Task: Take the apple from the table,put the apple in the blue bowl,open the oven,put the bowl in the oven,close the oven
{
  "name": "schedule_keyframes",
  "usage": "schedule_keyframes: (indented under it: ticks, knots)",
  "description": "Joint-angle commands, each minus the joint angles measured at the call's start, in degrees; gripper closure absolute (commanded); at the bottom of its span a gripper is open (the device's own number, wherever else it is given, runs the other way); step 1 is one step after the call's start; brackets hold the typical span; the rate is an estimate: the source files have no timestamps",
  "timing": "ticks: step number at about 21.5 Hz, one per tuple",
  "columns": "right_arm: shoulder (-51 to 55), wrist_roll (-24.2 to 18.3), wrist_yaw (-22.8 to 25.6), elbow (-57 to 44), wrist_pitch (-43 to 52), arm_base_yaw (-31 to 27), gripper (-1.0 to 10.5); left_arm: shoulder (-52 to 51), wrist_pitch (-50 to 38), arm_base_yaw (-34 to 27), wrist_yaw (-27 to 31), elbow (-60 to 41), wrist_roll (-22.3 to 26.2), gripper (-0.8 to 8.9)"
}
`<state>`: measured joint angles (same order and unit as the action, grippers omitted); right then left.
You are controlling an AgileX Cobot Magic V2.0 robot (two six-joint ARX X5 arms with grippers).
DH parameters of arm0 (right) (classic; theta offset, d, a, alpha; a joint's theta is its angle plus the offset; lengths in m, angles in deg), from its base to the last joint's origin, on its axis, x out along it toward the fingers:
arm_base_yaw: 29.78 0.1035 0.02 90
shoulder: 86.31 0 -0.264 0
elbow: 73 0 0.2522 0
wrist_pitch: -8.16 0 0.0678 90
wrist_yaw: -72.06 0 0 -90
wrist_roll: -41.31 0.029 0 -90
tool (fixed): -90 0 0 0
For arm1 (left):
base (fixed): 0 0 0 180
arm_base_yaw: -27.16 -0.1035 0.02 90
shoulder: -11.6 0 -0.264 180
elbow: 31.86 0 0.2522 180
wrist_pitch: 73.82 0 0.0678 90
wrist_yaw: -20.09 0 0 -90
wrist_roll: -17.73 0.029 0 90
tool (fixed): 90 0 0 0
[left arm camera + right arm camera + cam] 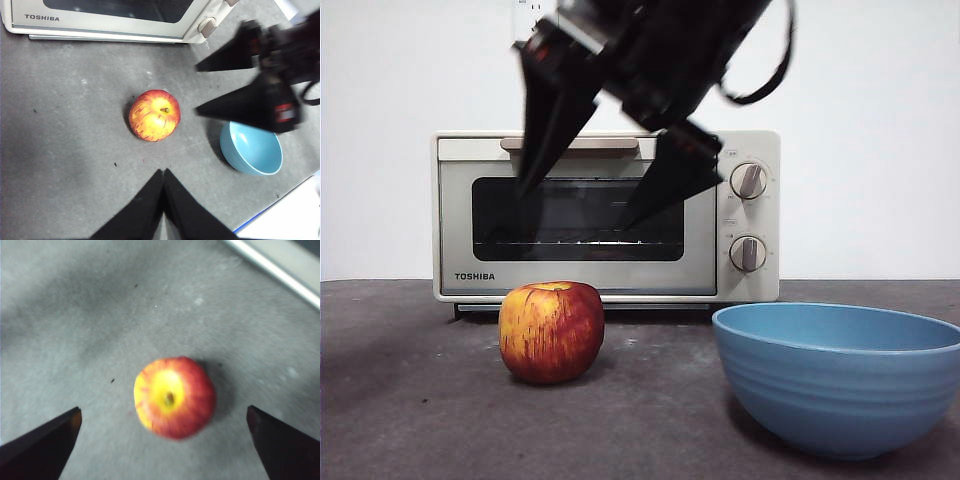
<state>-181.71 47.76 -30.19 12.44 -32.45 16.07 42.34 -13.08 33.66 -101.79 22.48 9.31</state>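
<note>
The red and yellow apple (pixel 551 331) (pixel 154 115) (pixel 175 396) rests on the dark grey table (pixel 410 410), in front of the cream TOSHIBA oven (pixel 605 215) (pixel 100 20), whose door is closed. To the apple's right stands the blue bowl (pixel 837 385) (pixel 252 150), with nothing in it. My right gripper (pixel 575 208) (pixel 197 88) (pixel 163 410) hangs open above the apple, its jaws spread wider than the fruit and not touching it. My left gripper (pixel 163 171) is shut and holds nothing, higher up on the near side of the apple.
The oven's beige bar handle (pixel 570 144) and two grey knobs (pixel 749 180) face the front. A white surface with a blue edge (pixel 285 220) lies past the bowl at the table's border.
</note>
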Motion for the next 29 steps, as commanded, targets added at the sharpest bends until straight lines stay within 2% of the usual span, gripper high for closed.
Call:
schedule_keyframes:
  ticks: [1,6,16,22,29]
  knots:
    - [-3.8,0.4,1.0,2.8,0.7,1.4,3.8,0.3,-0.4,0.1,-0.3,1.0,0.7,8.06]
    - [-9.3,0.4,4.2,4.8,1.5,2.4,3.8,0.3,-0.3,0.1,-0.3,1.0,0.7,8.06]
    - [-16.3,1.5,4.8,4.9,3.7,2.5,3.8,0.3,-0.2,0.1,-0.3,1.0,0.7,8.06]
    - [-16.3,5.6,4.7,4.9,1.8,2.7,5.7,0.3,-0.2,0.1,-0.3,1.0,0.7,8.06]
    - [-13.8,5.6,4.6,5.0,-0.7,2.8,5.9,0.3,-0.2,0.1,-0.3,1.0,0.7,8.06]
